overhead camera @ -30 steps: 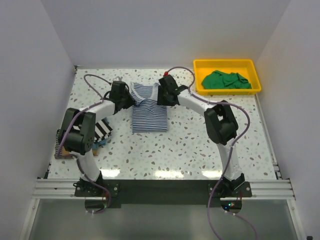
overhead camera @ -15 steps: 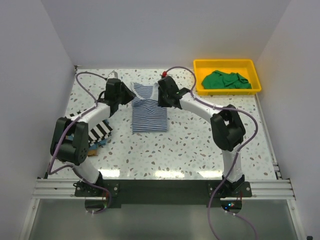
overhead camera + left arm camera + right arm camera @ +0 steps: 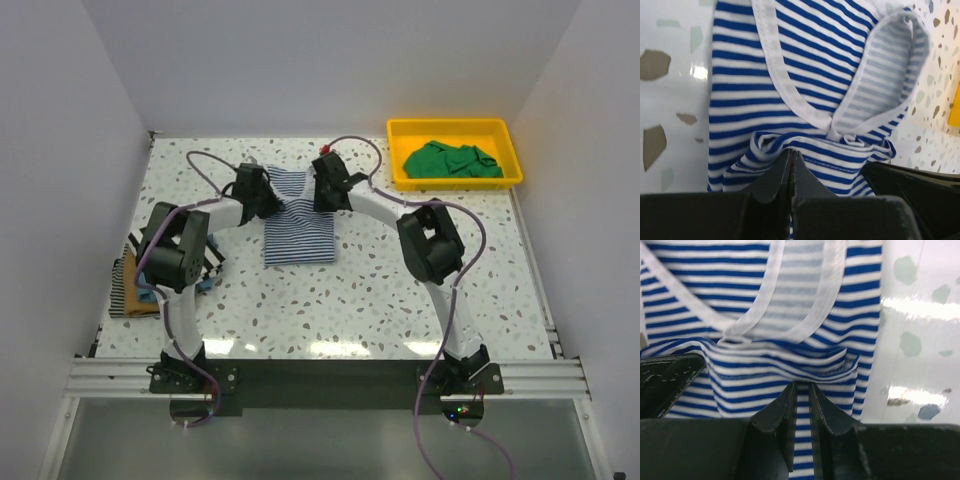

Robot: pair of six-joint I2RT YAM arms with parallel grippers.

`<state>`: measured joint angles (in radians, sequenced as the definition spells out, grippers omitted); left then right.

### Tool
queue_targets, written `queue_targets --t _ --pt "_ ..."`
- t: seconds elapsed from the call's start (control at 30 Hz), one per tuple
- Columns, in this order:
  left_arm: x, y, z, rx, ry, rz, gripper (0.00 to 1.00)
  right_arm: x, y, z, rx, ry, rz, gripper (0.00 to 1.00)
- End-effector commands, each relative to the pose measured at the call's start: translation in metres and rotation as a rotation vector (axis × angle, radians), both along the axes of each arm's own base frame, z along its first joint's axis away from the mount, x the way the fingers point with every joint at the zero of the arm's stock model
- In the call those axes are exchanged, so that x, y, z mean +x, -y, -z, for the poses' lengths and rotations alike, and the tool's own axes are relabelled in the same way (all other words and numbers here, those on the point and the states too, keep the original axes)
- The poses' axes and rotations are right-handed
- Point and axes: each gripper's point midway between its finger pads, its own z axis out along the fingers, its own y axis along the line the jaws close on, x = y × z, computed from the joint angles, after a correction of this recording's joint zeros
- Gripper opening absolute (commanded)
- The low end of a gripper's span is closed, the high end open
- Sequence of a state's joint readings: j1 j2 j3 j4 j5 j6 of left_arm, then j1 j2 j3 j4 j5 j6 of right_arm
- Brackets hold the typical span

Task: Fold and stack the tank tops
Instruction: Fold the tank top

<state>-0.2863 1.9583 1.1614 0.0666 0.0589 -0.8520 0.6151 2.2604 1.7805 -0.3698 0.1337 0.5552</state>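
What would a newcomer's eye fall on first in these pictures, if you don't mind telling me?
First, the blue-and-white striped tank top lying flat at the far middle of the table, with the left tool and right tool each pinching a bunched fold near its neckline. Next, the bright yellow tray at the far right corner, holding a crumpled green top.

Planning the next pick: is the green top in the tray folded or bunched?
Bunched: the green top lies as a creased, uneven heap inside the yellow tray, no straight folded edges.
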Motion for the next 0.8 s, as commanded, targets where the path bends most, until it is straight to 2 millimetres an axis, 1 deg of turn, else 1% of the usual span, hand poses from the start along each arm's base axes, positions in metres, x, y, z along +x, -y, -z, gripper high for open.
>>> queue_targets --t 0.0,0.03,0.07,0.1,0.2,0.23,0.27,0.33,0.43,0.47,0.5,0.53,0.57,0.6,0.63,0.67,0.7,0.73,0.77 --pt "0.042 -0.008 -0.017 -0.015 0.094 -0.006 0.0 0.033 0.008 -0.011 0.036 0.044 0.032 0.19" --pt "0.049 -0.01 -0.02 -0.014 0.094 -0.013 0.0 0.035 0.01 -0.008 0.045 0.034 0.036 0.19" --pt "0.051 -0.012 -0.017 -0.013 0.089 -0.016 0.0 0.04 0.02 0.0 0.051 0.015 0.056 0.19" --pt "0.054 -0.015 -0.01 -0.014 0.075 -0.027 0.0 0.043 0.023 0.002 0.071 0.003 0.074 0.19" --pt "0.055 -0.021 -0.002 -0.053 0.052 -0.039 0.02 0.046 0.034 0.009 0.109 -0.039 0.098 0.2" --pt "0.054 -0.02 -0.002 -0.068 0.052 -0.034 0.02 0.048 0.039 0.008 0.121 -0.036 0.109 0.2" --pt "0.055 -0.021 -0.002 -0.069 0.057 -0.037 0.02 0.049 0.04 0.007 0.126 -0.038 0.108 0.21" --pt "0.056 -0.024 -0.006 -0.068 0.064 -0.04 0.03 0.049 0.043 0.001 0.137 -0.029 0.113 0.23" --pt "0.06 -0.024 -0.021 -0.073 0.1 -0.023 0.03 0.051 0.043 -0.021 0.162 0.006 0.106 0.28" --pt "0.061 -0.023 -0.027 -0.076 0.116 -0.015 0.06 0.051 0.044 -0.028 0.167 0.019 0.104 0.29" --pt "0.06 -0.022 -0.04 -0.081 0.146 0.002 0.08 0.048 0.044 -0.03 0.169 0.024 0.099 0.3" --pt "0.062 -0.018 -0.052 -0.094 0.189 0.018 0.11 0.047 0.045 -0.049 0.184 0.056 0.095 0.3" --pt "0.061 -0.016 -0.061 -0.106 0.21 0.028 0.16 0.047 0.044 -0.058 0.197 0.078 0.091 0.3" --pt "0.057 -0.014 -0.075 -0.122 0.232 0.039 0.2 0.038 0.044 -0.056 0.196 0.074 0.086 0.3" --pt "0.056 -0.013 -0.083 -0.128 0.252 0.042 0.3 0.034 0.043 -0.071 0.209 0.101 0.08 0.3" --pt "0.053 -0.014 -0.089 -0.128 0.262 0.04 0.33 0.028 0.04 -0.074 0.201 0.109 0.071 0.29" --pt "0.046 -0.013 -0.099 -0.127 0.274 0.038 0.35 0.022 0.04 -0.071 0.177 0.106 0.063 0.29" --pt "0.04 -0.013 -0.103 -0.131 0.276 0.039 0.35 0.019 0.041 -0.071 0.16 0.112 0.065 0.29" --pt "0.035 -0.01 -0.105 -0.134 0.276 0.043 0.35 0.011 0.033 -0.076 0.161 0.119 0.043 0.28"
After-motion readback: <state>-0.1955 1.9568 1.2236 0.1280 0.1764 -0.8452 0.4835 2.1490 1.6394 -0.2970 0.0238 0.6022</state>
